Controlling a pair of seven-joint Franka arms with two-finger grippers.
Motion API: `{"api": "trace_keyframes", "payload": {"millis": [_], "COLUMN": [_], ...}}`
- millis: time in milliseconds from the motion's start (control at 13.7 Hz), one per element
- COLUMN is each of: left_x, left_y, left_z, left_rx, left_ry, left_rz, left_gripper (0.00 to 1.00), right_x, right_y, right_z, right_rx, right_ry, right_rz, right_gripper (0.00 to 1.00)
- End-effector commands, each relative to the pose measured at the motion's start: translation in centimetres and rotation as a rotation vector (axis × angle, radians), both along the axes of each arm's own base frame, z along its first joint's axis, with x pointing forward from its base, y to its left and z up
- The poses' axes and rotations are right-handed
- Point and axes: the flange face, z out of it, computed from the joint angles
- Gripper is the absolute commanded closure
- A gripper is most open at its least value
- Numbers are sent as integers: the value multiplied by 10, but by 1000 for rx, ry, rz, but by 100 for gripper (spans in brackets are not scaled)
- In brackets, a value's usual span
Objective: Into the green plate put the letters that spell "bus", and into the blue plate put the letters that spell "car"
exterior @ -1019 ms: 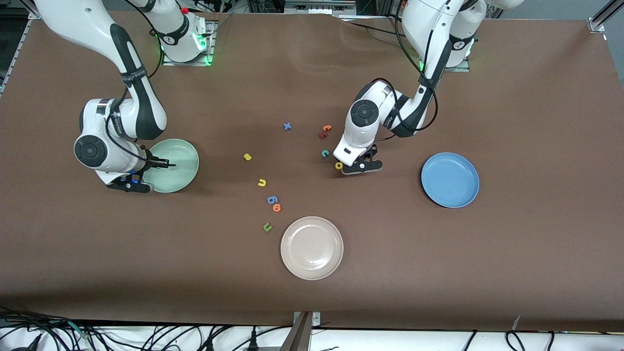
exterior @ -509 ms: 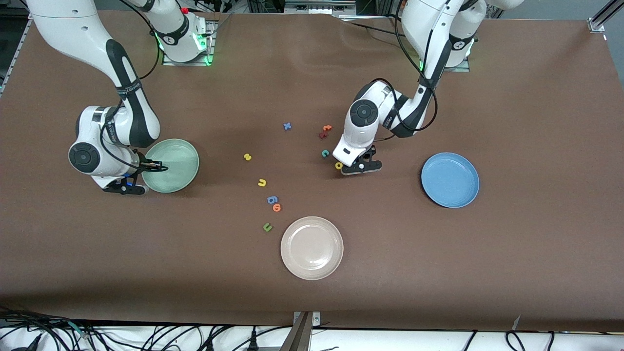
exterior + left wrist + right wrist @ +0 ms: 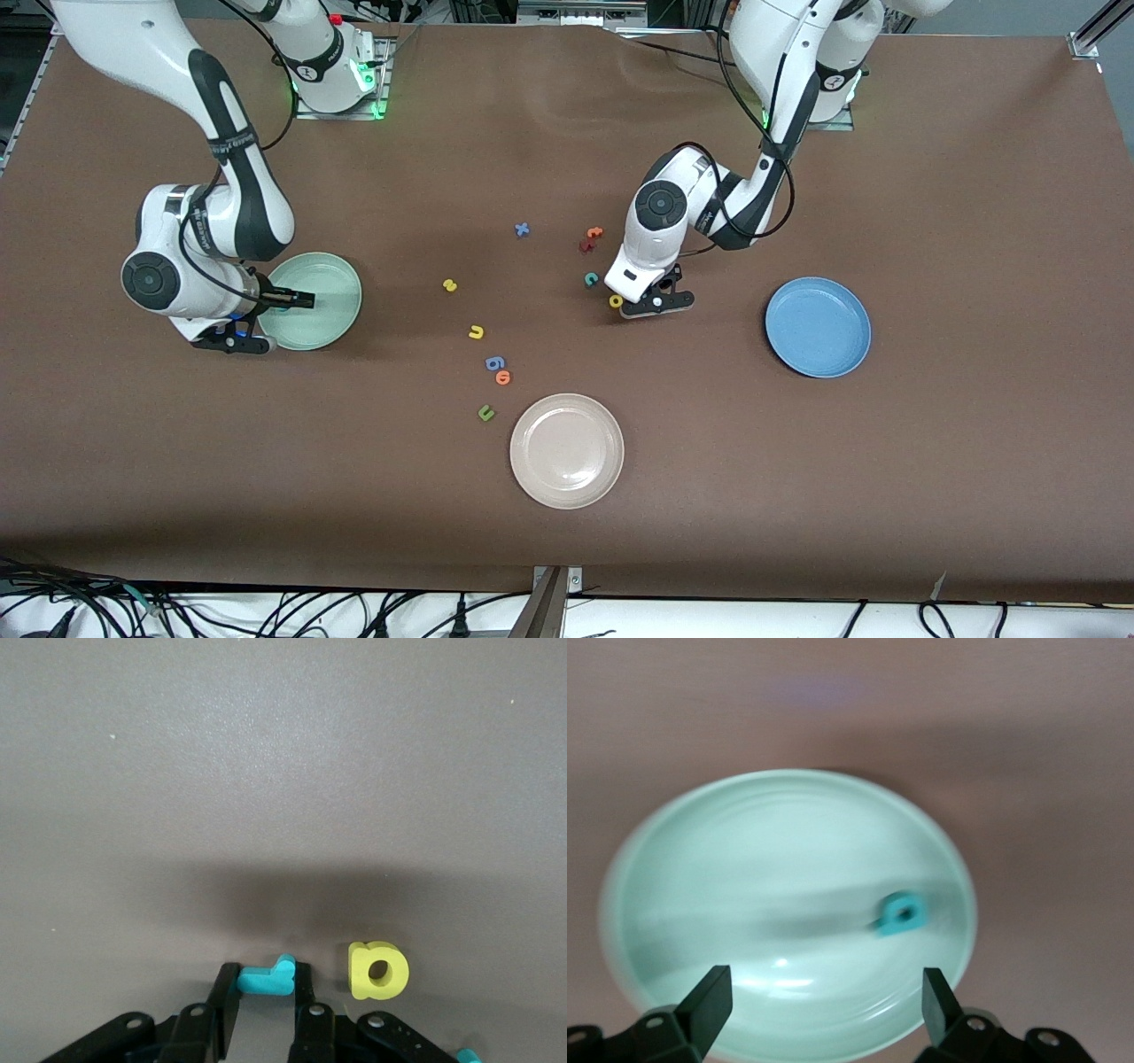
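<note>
Two robot arms are working over a brown worktop scattered with small foam letters. The right gripper is hanging over the green plate at the right arm's end, its jaws standing wide and released; only the right wrist view is showing the teal "b" lying inside that plate, blurred, since the gripper is hiding it from the front camera. Near the middle of the worktop, the left gripper is sitting low, jaws clenched on the teal "r"; the left wrist view is showing that grasp plainly, with the yellow "a" lying just beside the fingers, while from the front the "r" is hidden under the wrist and only the "a" is peeking out beside the teal "c". The front view alone is taking in the rest: the blue plate sitting bare toward the left arm's end, the beige plate nearest the camera, the yellow "s" and yellow "u" lying apart on the worktop, and the blue "g", green "u" and orange "t" among the others.
</note>
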Motion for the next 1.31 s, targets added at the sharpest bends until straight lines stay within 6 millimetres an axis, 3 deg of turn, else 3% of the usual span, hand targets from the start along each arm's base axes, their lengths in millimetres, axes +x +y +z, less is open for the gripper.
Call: {"api": "trace_keyframes", "payload": {"millis": [0, 291, 509, 655, 800, 1237], "left_x": [3, 10, 37, 55, 73, 115], "left_y": [1, 6, 21, 39, 65, 180], "left_z": [-7, 0, 22, 37, 50, 80], "left_rx": [34, 55, 77, 92, 91, 38], "left_ry": [1, 30, 91, 147, 203, 320], "left_rz": [6, 10, -45, -85, -166, -424], "left_gripper": [76, 81, 81, 81, 81, 81], "right_x": [-10, -25, -39, -46, -49, -70], "right_y": [48, 118, 171, 194, 202, 248], "right_z": [29, 23, 7, -10, -21, -59], "right_rx": [20, 2, 25, 36, 40, 51], "right_ry": [-8, -3, -18, -38, -43, -66], "right_rz": [-50, -136, -62, -29, -16, 29], "right_gripper": [5, 6, 6, 6, 6, 10]}}
